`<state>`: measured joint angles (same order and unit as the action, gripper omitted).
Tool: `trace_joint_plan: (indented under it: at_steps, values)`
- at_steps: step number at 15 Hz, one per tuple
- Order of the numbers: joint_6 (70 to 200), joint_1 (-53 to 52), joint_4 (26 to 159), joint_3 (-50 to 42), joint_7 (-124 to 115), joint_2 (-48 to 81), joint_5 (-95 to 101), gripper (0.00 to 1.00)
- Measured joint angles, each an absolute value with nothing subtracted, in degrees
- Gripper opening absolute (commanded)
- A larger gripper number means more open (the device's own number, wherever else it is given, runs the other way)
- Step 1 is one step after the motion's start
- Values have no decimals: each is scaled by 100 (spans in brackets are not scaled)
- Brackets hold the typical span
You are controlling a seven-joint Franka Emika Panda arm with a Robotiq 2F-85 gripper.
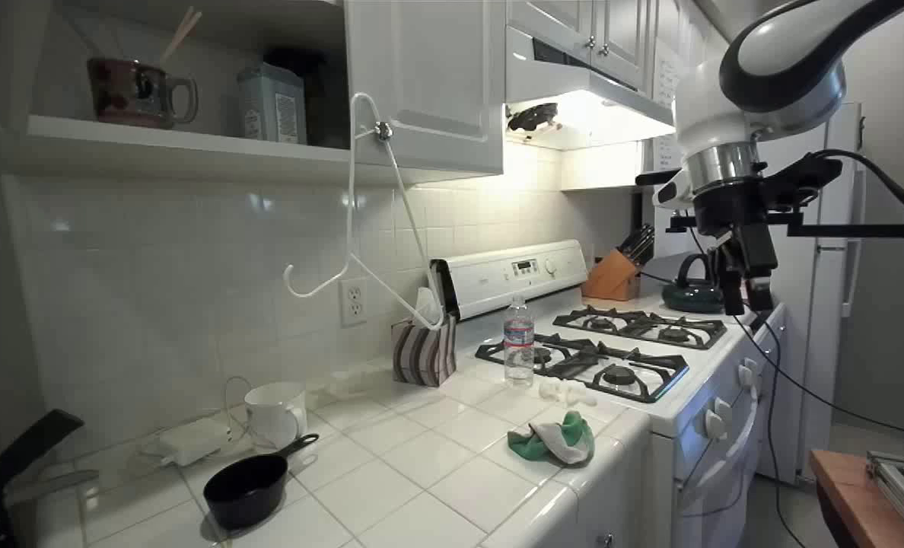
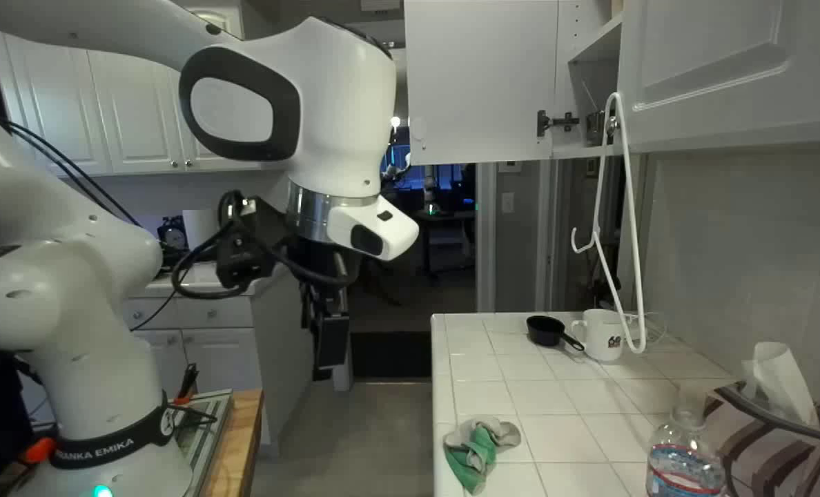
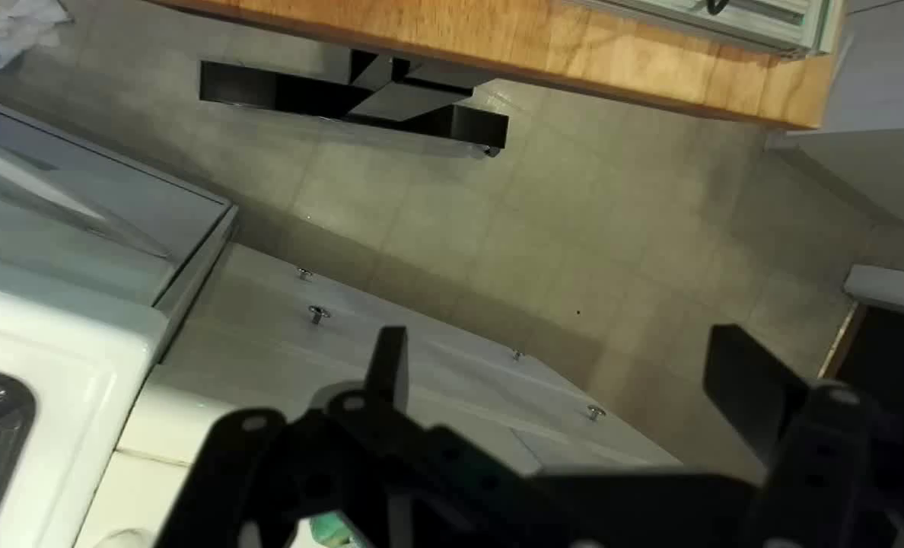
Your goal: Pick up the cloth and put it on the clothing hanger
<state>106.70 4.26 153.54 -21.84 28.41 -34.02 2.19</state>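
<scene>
The gripper (image 3: 558, 342) has its two black fingers spread wide in the lower half of the wrist view, well apart from the cloth (image 1: 555, 441), which lies crumpled in the lower right of an exterior view, on the white tiled counter (image 1: 429, 472) near its edge. The white hanger (image 1: 351, 190) hangs from a cabinet knob (image 1: 383, 131) in the upper middle of that frame, its hook reaching to the left, while a black pan (image 1: 246, 491) and a white mug (image 1: 275, 415) stand at the lower left.
</scene>
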Motion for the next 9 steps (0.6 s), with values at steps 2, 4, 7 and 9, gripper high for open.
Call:
trace_joint_plan:
  at_steps: [2, 4, 7, 9]
  values:
    - [10670, 426, 15354, -2184, 2841, -3402, 219, 100]
    - [10670, 426, 15354, -2184, 2841, -3402, 219, 100]
    - [10670, 435, 15354, -2170, 2841, -3402, 219, 100]
    - [10806, 448, 15352, -2127, 2841, -3401, 219, 100]
